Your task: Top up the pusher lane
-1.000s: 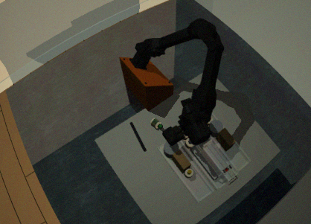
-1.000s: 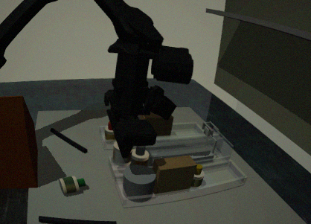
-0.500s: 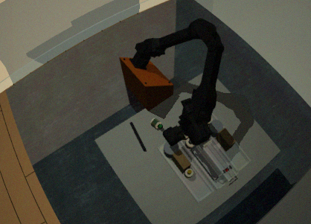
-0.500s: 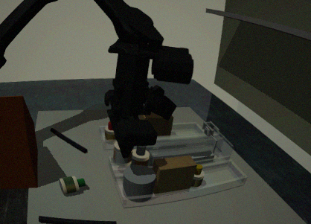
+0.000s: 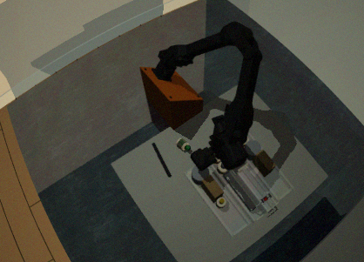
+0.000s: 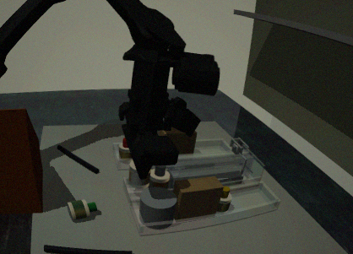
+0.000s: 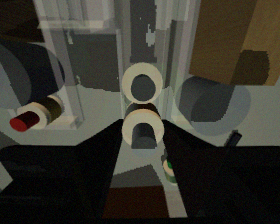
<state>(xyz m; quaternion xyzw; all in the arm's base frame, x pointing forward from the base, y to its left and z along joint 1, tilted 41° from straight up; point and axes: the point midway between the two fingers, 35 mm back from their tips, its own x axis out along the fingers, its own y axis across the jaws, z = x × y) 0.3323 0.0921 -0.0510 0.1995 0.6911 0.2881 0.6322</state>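
The grey-capped cream jar (image 7: 142,126) is clamped between the two dark fingers of the gripper (image 7: 142,131), which is closed on it from either side. Directly ahead of the gripper, and touching or very nearly touching the held jar, stands the matching jar (image 7: 142,86) inside the clear sprung lane (image 7: 177,60); the two line up along the lane's axis. Whether the held jar rests on the lane floor cannot be told, and the pusher plate and front stop cannot be made out with confidence. In the exterior view the held jar (image 6: 160,176) sits at the near end of the lane (image 6: 211,166), just below the gripper body. To the gripper's right in the wrist view are a grey cylinder (image 7: 207,100) and, beyond it, a brown box (image 7: 231,40). To its left stands a jar with a red cap (image 7: 31,117), next to a large dark cylinder (image 7: 21,70). Close beside the right finger a green-capped jar (image 7: 168,169) shows partly; the exterior view has it lying on its side on the grey mat (image 6: 270,229), well apart from the clear tray (image 6: 270,200). A black rod (image 6: 78,159) lies on the mat farther off, and an orange-brown block (image 5: 171,97) carries the arm's base.
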